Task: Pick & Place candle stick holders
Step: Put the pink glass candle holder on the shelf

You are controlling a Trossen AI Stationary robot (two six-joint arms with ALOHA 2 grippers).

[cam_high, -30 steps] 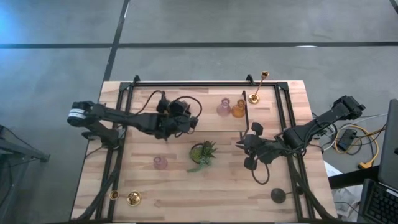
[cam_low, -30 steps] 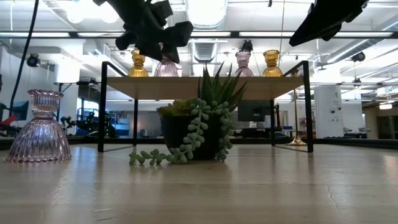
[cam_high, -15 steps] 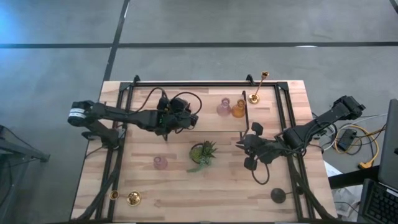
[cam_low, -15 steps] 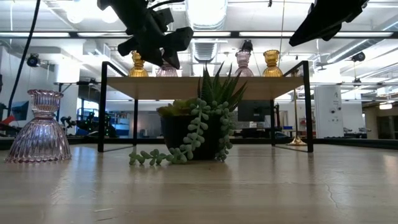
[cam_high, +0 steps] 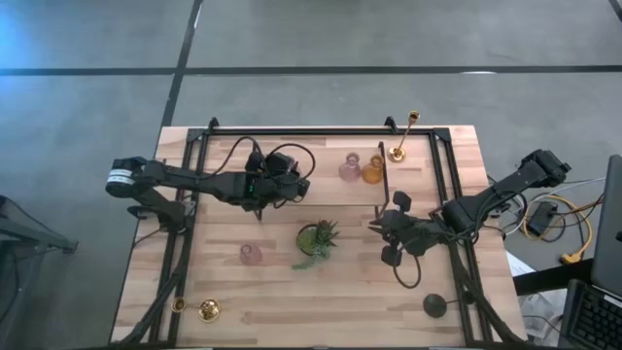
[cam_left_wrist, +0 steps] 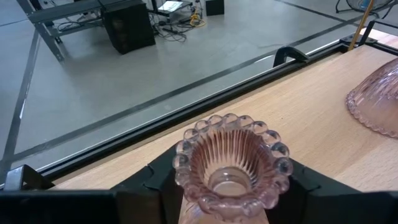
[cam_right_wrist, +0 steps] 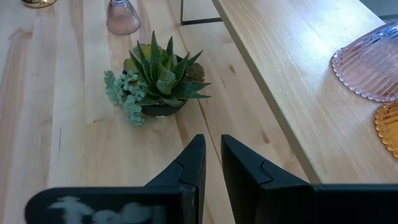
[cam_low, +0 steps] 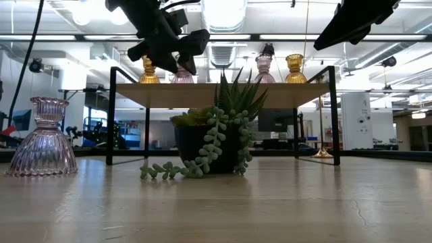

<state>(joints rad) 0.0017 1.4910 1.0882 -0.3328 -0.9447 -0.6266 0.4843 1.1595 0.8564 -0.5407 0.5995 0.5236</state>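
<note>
A: Near edge of the table first. Pink glass holder point(cam_low: 44, 137) stands upright towards the near-left; gold holder point(cam_high: 208, 310) by the near-left corner; dark round base point(cam_high: 434, 305) near the near-right corner (stem not made out from above). Potted plant point(cam_high: 318, 240) mid-table, not ours.

B: And the right arm?

A: Right gripper point(cam_right_wrist: 210, 163) hangs over the table right of the plant, fingers nearly closed on a thin gap, nothing between them. Waiting.

B: The shelf, then.

A: Raised wooden shelf point(cam_left_wrist: 323, 118) on a black frame runs along the far side. Left gripper point(cam_high: 273, 185) sits over its left part. Between the left fingers point(cam_left_wrist: 155, 186) stands a second pink holder point(cam_left_wrist: 231, 163), cup mouth up, long axis vertical, dead centre of the jaws.

B: Gripped?

A: Can't tell. Fingers flank it on both sides, but contact isn't visible, nor whether the base rests on the shelf (the base is cut off below the wrist picture). My judgement: a release and a straight lift clear is what's called for, since any sideways drift would tip it.

B: Farther?

A: Pink point(cam_high: 350, 167) and amber point(cam_high: 373, 171) holders touching on the shelf's right part; tall gold stick point(cam_high: 404, 137) beyond, near the far-right corner.
</note>
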